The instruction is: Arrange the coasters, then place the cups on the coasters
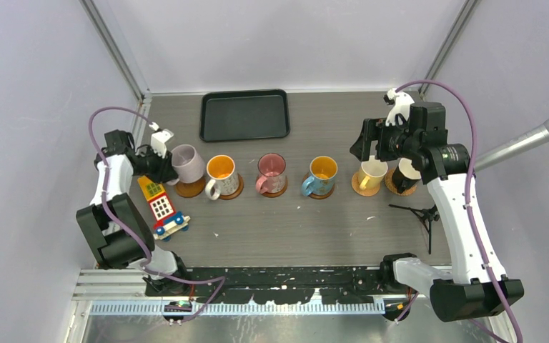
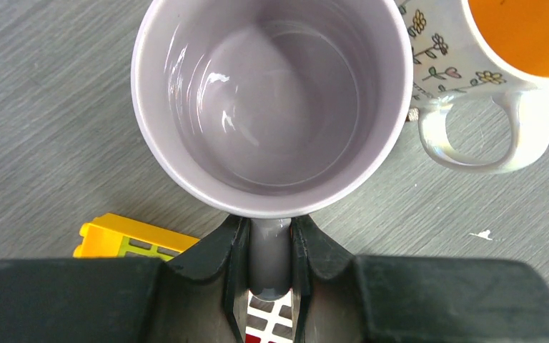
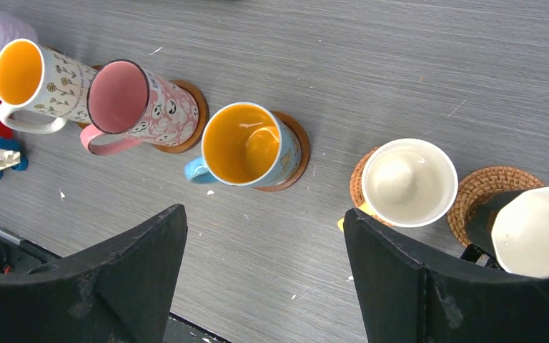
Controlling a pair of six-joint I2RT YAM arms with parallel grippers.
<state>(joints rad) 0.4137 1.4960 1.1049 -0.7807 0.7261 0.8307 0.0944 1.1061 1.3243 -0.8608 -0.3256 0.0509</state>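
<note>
Near the left edge of the grey table (image 1: 293,229), the lilac ceramic mug (image 2: 271,100) is being pinched by its handle in the closed left gripper (image 2: 269,243), with the round brown wooden coaster (image 1: 193,189) beneath it half hidden. Toward the right edge, the empty right gripper (image 3: 264,221) is being held wide open over the cream-yellow mug (image 3: 409,182).

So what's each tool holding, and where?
Left tool grips the lilac mug by its handle. Right tool is open, holding nothing.

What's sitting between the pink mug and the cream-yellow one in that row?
Just the blue mug with the orange inside, on its own coaster, clearest in the top view.
</note>
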